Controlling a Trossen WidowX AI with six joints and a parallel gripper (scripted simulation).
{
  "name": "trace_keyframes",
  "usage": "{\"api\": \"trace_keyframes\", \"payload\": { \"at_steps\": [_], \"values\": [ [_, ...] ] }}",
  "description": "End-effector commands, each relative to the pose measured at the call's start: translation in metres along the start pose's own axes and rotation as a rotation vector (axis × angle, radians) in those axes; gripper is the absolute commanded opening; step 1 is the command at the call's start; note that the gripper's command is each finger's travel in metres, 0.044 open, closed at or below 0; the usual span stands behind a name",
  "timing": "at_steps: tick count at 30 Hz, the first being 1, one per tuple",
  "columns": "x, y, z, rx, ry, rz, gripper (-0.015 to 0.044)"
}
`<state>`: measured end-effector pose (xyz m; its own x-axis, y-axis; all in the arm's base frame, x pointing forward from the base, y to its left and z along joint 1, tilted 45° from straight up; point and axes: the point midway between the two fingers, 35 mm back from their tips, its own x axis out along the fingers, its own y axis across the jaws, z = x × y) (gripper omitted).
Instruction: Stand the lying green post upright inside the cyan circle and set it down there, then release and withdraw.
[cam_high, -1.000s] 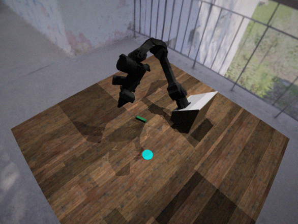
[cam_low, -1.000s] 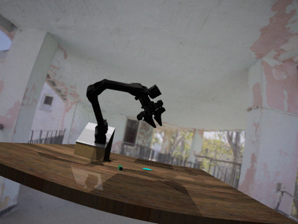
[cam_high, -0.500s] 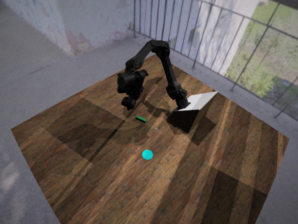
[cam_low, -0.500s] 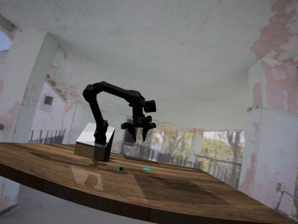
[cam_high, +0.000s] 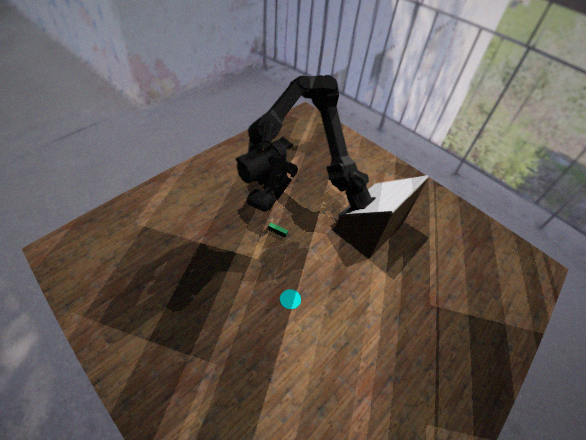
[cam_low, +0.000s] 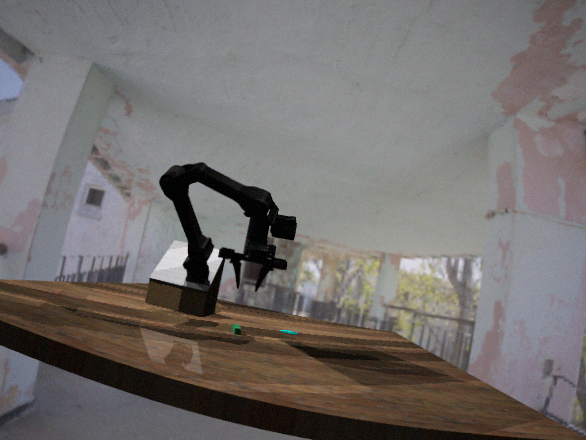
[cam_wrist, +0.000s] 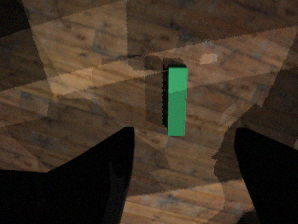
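Observation:
The green post (cam_high: 278, 229) (cam_low: 236, 329) (cam_wrist: 177, 102) lies flat on the wooden table. In the wrist view its long side runs up and down the picture. The cyan circle (cam_high: 290, 299) (cam_low: 289, 332) is flat on the table, apart from the post; it is not in the wrist view. My gripper (cam_low: 247, 290) (cam_wrist: 185, 136) points down, open and empty, clearly above the table. In the wrist view the near end of the post shows between the fingertips, a little left of their middle, and the rest reaches beyond them.
The arm stands on a wedge-shaped block (cam_high: 400, 192) (cam_low: 167, 292) with a pale sloping top, off to one side of the post. Broad shadows cross the table top (cam_high: 320, 380) (cam_low: 280, 385). The table's edges lie well away from the post.

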<state>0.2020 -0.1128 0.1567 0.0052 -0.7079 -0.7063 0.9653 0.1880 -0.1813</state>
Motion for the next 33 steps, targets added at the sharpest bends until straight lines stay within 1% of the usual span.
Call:
{"api": "trace_keyframes", "payload": {
  "at_steps": [1, 10, 14, 16, 24, 29, 33],
  "values": [
    [0.015, 0.001, -0.003, 0.003, 0.017, -0.009, 0.0233],
    [0.092, 0.001, -0.002, 0.006, 0.015, -0.005, 0.0233],
    [0.112, -0.004, -0.001, -0.005, 0.0, -0.009, 0.0233],
    [0.114, -0.005, -0.001, -0.007, -0.002, -0.01, 0.0233],
    [0.114, -0.005, -0.001, -0.007, -0.002, -0.01, 0.0023],
    [0.112, -0.004, -0.001, -0.007, -0.001, -0.009, 0.0023],
    [0.101, -0.001, -0.002, -0.005, 0.006, -0.007, 0.0023]
  ]
}}
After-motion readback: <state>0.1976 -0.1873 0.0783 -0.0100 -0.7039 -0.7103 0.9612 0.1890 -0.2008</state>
